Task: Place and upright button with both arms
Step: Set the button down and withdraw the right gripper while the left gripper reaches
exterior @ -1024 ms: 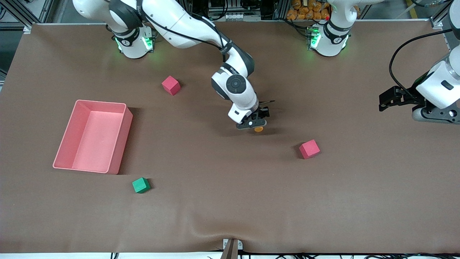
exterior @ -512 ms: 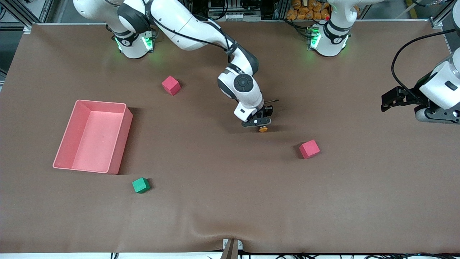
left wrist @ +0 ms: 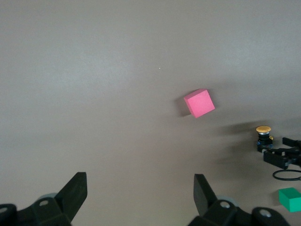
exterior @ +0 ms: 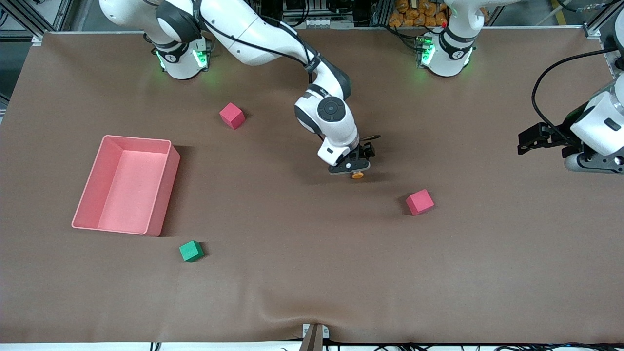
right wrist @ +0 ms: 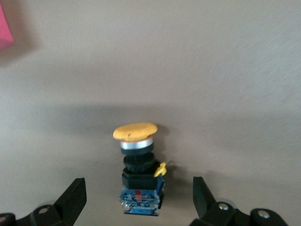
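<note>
The table (exterior: 312,292) carries a pink bin (exterior: 165,190) toward the right arm's end, then four foam cubes: a red cube (exterior: 231,115) near the bases, another red cube (exterior: 419,202) nearer the camera toward the left arm's end, a green cube (exterior: 191,251) nearest the camera, and another green cube behind the right arm. The right arm reaches to mid-table, where the right gripper (exterior: 352,163) sits low over the button (exterior: 358,175) with its jaws spread wide and nothing in them; the right wrist view shows the button (right wrist: 139,167) lying free on its side, orange cap toward the front camera, between the open fingers (right wrist: 70,197) without touching them. The left gripper (exterior: 536,138) waits at the table's edge at its own end, also open and empty. The button looks small, rigid and light, top-heavy under its wide cap (so probably easy to tip). The smooth cap would likely slip; the blocky black body, with flat sides, seems the better place to pinch.
</note>
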Motion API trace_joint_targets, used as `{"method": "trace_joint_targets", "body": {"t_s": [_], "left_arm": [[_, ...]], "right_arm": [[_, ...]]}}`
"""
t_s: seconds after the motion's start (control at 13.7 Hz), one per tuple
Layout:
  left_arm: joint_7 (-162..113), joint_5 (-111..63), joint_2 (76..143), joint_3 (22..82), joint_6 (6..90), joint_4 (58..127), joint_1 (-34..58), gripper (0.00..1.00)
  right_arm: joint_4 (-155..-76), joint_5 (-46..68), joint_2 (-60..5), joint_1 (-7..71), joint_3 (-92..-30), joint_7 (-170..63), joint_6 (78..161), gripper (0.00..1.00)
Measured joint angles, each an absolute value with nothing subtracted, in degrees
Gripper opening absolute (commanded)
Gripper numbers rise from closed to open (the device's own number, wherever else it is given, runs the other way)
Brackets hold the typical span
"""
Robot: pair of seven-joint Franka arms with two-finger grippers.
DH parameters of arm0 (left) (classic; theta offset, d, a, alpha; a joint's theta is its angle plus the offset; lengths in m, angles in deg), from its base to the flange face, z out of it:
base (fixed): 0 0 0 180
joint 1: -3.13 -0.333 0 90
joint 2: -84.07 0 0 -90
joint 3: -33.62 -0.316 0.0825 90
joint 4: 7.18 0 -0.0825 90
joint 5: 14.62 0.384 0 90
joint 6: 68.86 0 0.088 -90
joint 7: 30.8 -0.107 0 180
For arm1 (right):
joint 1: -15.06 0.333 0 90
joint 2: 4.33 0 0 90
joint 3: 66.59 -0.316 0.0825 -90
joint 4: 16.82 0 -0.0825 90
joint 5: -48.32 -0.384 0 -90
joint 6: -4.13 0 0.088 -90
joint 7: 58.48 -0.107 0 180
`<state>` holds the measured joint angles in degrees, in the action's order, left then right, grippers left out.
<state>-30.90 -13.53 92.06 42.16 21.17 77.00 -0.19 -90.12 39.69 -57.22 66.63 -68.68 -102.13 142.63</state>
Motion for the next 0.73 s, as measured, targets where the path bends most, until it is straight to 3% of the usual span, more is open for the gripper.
{"method": "trace_joint_targets", "body": {"t_s": [0.29,0.51,0.73], "left_arm": [[-30.8,-14.2,93.1,42.2,21.2,77.0,-0.1,1.00],[-30.6,-14.8,94.4,42.7,21.3,77.0,0.5,1.00],[-30.4,-14.8,95.5,43.0,22.5,77.0,1.1,1.00]], "right_arm": [[-90.6,39.9,-52.1,66.5,-63.3,-101.8,138.4,1.00],[-92.2,40.5,-46.6,65.9,-58.8,-97.4,130.4,1.00],[-95.2,40.5,-40.4,61.8,-57.7,-91.0,125.5,1.00]]}}
